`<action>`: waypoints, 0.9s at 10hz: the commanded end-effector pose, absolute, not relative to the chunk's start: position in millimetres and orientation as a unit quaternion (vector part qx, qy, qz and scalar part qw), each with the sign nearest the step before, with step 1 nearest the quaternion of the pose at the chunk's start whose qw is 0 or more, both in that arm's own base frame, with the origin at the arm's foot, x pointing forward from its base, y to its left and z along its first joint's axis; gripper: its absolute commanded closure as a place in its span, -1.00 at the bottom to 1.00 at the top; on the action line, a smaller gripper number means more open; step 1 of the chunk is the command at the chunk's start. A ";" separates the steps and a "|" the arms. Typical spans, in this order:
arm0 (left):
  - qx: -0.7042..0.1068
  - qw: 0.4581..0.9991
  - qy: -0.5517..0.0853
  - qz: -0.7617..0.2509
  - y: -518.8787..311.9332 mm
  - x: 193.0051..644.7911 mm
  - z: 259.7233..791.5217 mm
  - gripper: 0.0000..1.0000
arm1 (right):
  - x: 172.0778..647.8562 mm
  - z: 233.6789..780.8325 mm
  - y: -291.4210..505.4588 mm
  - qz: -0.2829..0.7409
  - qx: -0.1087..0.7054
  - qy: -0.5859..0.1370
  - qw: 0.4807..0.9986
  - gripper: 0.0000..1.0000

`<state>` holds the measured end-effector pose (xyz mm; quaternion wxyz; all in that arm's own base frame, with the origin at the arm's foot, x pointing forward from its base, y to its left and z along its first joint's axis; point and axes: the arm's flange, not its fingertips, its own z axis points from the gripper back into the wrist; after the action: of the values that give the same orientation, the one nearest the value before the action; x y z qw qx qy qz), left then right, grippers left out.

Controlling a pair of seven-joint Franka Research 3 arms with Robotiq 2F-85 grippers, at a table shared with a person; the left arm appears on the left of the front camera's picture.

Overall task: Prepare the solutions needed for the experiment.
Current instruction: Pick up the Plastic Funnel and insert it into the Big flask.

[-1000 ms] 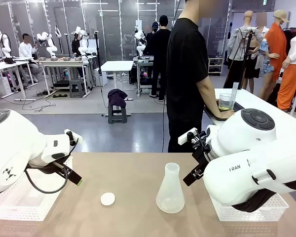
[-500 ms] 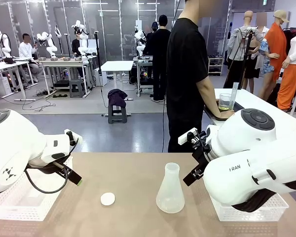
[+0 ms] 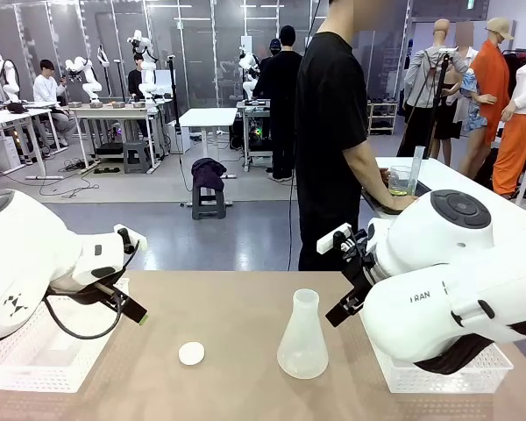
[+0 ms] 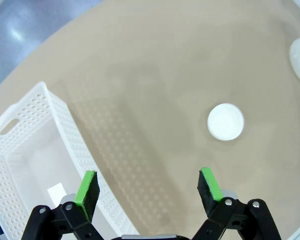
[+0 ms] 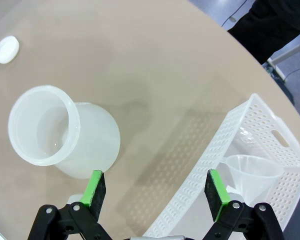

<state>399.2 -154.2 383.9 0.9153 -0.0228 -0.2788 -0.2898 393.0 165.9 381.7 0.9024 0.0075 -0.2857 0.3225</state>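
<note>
One right end effector (image 5: 155, 190), solutions (image 3: 399, 189) far beyond

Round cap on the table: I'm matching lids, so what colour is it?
The small round cap is plain white, clearest in the left wrist view.

The smooth beige tabletop (image 3: 237, 307) looked matt. The conical flask (image 3: 302, 338) was cloudy, translucent plastic with a soft sheen. The white perforated basket (image 5: 205, 165) was glossy moulded plastic; the right arm's white shell (image 3: 447, 289) shone.
</note>
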 end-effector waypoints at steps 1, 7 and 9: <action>-0.060 0.903 -0.297 -0.304 -146.0 384.1 405.7 -1.00 | 375.9 410.6 165.6 0.305 -0.006 -0.303 0.903 -1.00; -0.212 0.886 -0.296 -0.288 -116.2 354.4 468.8 -1.00 | 339.5 488.2 128.8 0.226 0.035 -0.356 0.906 -1.00; -0.190 0.893 -0.289 -0.288 -109.6 361.4 471.9 -1.00 | 337.0 488.0 124.7 0.243 -0.014 -0.353 0.903 -1.00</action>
<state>362.5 -115.4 482.0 0.8897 -0.2048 -0.2975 -0.2792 356.1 128.3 507.5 0.9026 0.0142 -0.3604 0.2350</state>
